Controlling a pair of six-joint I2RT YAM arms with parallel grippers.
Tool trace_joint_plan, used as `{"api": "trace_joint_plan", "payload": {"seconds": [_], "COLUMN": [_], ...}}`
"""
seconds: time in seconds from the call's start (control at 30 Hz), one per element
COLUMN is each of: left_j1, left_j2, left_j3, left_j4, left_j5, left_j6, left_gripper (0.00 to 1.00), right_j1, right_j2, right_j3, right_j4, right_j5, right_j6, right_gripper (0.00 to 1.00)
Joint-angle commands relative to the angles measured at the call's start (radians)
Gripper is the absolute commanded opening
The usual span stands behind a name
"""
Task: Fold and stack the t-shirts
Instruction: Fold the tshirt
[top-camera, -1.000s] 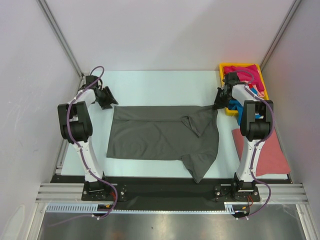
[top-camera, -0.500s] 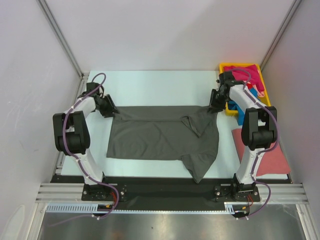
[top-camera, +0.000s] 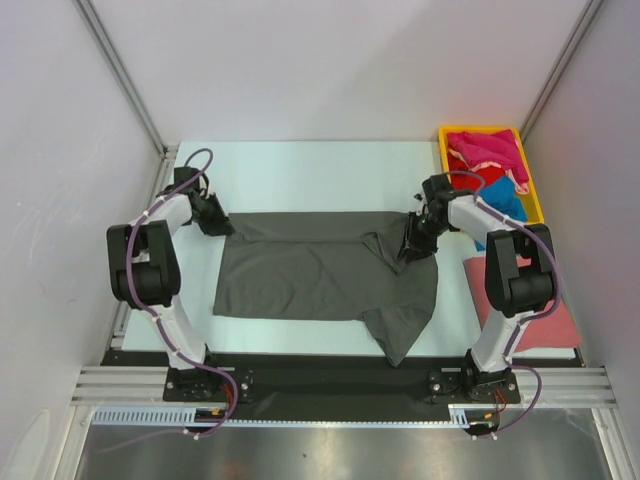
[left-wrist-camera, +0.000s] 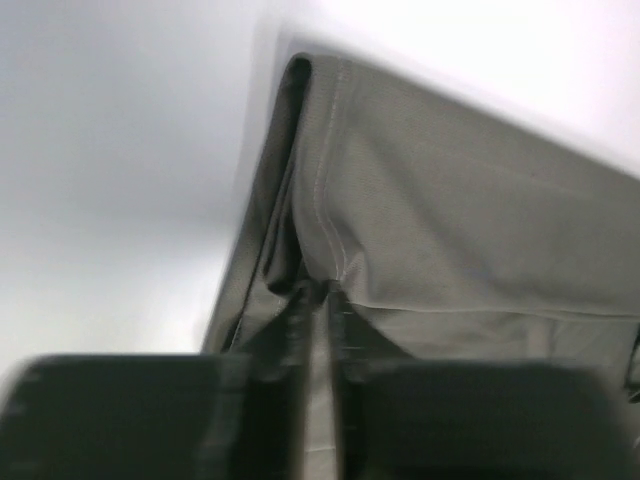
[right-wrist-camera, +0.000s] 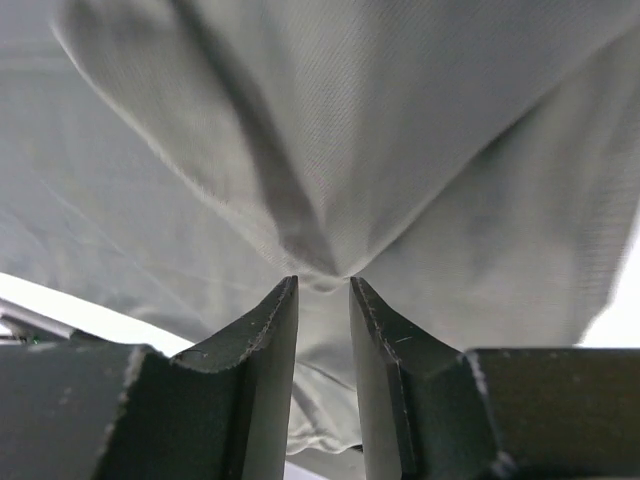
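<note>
top external view, starting at the left: the left gripper (top-camera: 213, 220) sits at the far left corner of the dark grey t-shirt (top-camera: 310, 275); the shirt lies spread across the middle of the pale table (top-camera: 300, 170), its right side rumpled and folded over itself, one flap trailing toward the near edge; the left wrist view is blurred, yet the fingers (left-wrist-camera: 296, 320) stand almost together, nipped on the hem at that corner; the right gripper (top-camera: 413, 238) is down on the shirt's right part; the right wrist view shows grey cloth drawn to a peak at its fingertips (right-wrist-camera: 285, 300), which stand part open, not pinching it; further right, a yellow tray (top-camera: 442, 148) at the far corner holds a magenta shirt (top-camera: 485, 148), a red shirt (top-camera: 466, 183) and a bright blue shirt (top-camera: 508, 205); nearer, a salmon-pink shirt (top-camera: 548, 325) lies flat beside the right arm
</note>
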Motion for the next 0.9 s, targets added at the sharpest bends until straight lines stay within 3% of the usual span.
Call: {"api": "trace_joint_plan", "payload": {"seconds": [0.0, 0.03, 0.13, 0.2, 0.3, 0.57, 0.7, 0.87], "left_j1": [-0.003, -0.003, -0.003, -0.003, -0.013, -0.101, -0.208, -0.242], "left_j2": [0.035, 0.035, 0.023, 0.017, -0.015, -0.163, -0.12, -0.048], "left_j3": [0.028, 0.039, 0.065, 0.062, 0.021, 0.026, 0.075, 0.08], "left_j4": [0.003, -0.005, -0.028, -0.034, -0.023, -0.028, -0.008, 0.023], "left_j5": [-0.038, -0.058, -0.103, -0.104, -0.083, -0.08, 0.009, 0.051], "left_j6": [0.034, 0.039, 0.054, 0.048, 0.033, 0.03, 0.044, 0.001], "left_gripper": [0.06, 0.01, 0.02, 0.26, 0.45, 0.4, 0.38, 0.35], "right_j1": [0.034, 0.041, 0.064, 0.09, 0.111, 0.176, 0.202, 0.205], "right_j2": [-0.048, -0.046, -0.039, -0.032, 0.004, 0.141, 0.216, 0.241], "right_j3": [-0.025, -0.022, 0.009, 0.032, 0.092, 0.25, 0.313, 0.35], "right_j4": [0.055, 0.058, 0.048, 0.037, 0.014, 0.023, 0.013, -0.003], "right_j5": [-0.046, -0.049, -0.04, -0.012, 0.025, -0.004, 0.135, 0.275], "right_j6": [0.034, 0.037, 0.035, 0.017, 0.005, 0.021, 0.021, 0.02], "right_gripper": [0.33, 0.33, 0.33, 0.33, 0.33, 0.33, 0.31, 0.3]}}
